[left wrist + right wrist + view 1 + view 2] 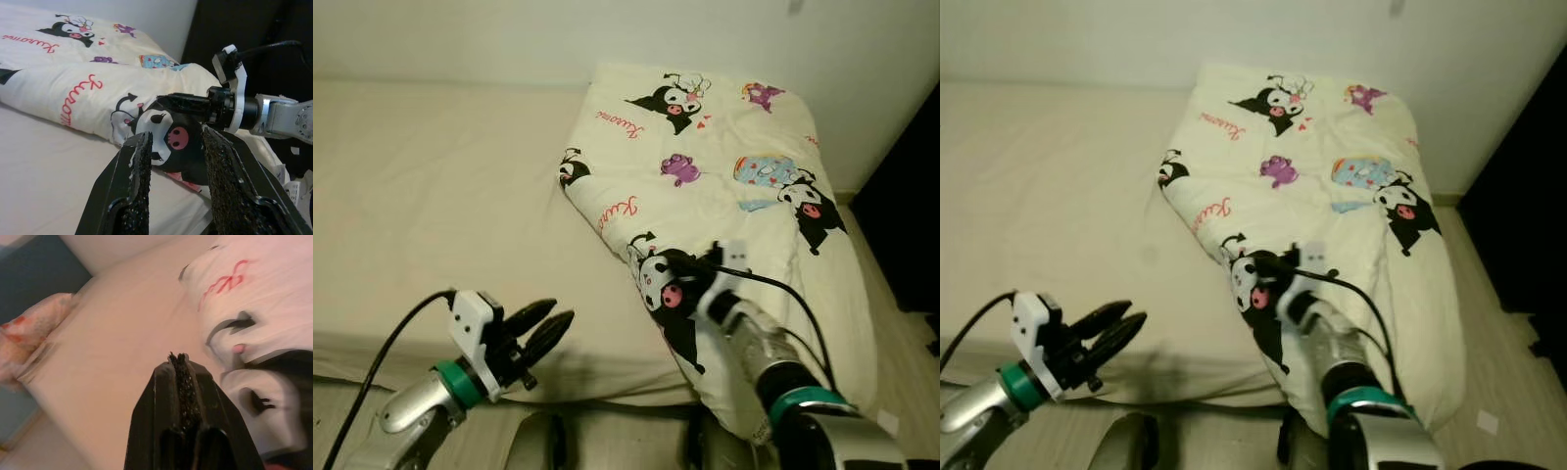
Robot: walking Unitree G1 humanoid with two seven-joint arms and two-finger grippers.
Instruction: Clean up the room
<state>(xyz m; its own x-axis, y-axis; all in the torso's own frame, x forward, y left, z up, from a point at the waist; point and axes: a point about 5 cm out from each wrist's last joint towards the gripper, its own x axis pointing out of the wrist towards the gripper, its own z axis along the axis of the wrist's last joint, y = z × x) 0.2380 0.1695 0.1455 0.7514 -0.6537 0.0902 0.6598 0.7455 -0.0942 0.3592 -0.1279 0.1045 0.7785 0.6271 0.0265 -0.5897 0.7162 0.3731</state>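
One bed [431,215] bears one folded quilt [724,196]; left gripper [540,328] spread, right gripper [179,363] pressed together beside the quilt.

The cream quilt [705,186] bears red cursive script, seemingly "Kuromi", printed beside its cartoon characters.

comforter [705,186] | cream, printed with black cartoon characters and red script | folded, rumpled | lay along the mattress's [440,215] right edge, at its foot end
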